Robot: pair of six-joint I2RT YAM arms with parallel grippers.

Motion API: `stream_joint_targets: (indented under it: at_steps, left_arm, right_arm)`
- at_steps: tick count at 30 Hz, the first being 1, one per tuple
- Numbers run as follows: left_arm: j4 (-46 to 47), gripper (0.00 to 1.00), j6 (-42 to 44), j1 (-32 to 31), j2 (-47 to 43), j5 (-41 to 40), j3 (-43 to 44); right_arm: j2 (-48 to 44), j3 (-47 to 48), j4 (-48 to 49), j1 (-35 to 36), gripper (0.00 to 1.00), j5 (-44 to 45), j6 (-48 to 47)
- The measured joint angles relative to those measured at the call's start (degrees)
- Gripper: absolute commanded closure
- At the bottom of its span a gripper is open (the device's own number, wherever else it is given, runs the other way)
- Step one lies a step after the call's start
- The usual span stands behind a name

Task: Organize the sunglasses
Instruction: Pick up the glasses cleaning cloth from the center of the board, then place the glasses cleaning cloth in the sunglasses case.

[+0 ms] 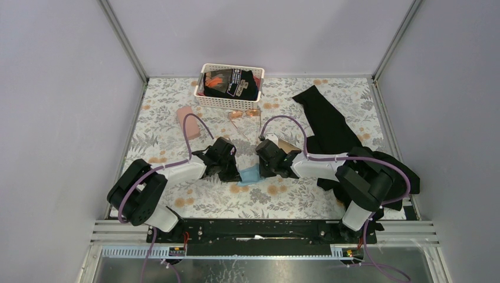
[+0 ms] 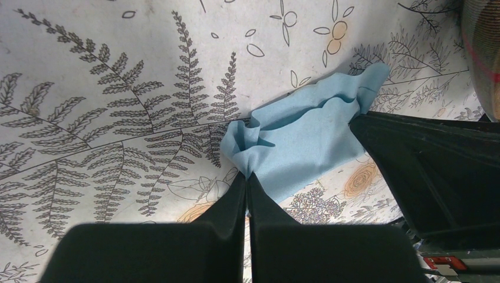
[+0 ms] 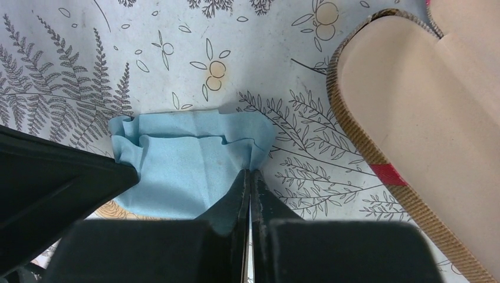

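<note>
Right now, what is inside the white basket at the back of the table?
The white basket holds a pile of black items with an orange-red patch; what they are is too small to tell, and anything beneath is covered. The orange-tinted sunglasses lie outside, in front.

Wire-framed sunglasses (image 1: 236,114); matt, crumpled blue cloth (image 3: 183,165)

Bright, even light, soft shadows — wrist views crisp, top view softer.
</note>
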Motion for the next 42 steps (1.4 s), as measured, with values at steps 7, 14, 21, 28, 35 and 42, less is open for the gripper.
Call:
stream_joint_targets:
  at_steps: [7,14,21,28,35,42]
  left_arm:
    - [-2.01,1.0,0.24,0.0,-1.07,0.02,0.42]
    - [-5.25,1.0,1.81,-0.07,-1.84,2.27,7.91]
    - [-5.46,1.0,4.31,-1.75,4.61,6.14,21.2]
    - [-5.73,1.0,7.34,-2.6,14.14,10.14,32.3]
    - [-6.6,1.0,10.05,-2.71,23.32,13.66,41.22]
    - [-8.74,1.0,12.7,-2.71,29.53,15.91,46.12]
  right_arm:
    - [-1.22,0.07,-2.19,0.0,1.0,-0.02,0.24]
    - [-9.53,0.07,-5.57,0.0,1.0,2.82,0.28]
    - [-17.29,0.07,-9.4,0.0,1.0,8.83,0.24]
    - [-23.19,0.07,-13.27,-1.09,1.0,15.02,-0.61]
    - [-25.38,-0.79,-14.38,-5.77,1.0,15.58,-1.33]
    - [-25.4,-3.52,-14.86,-9.88,1.0,14.95,-1.4]
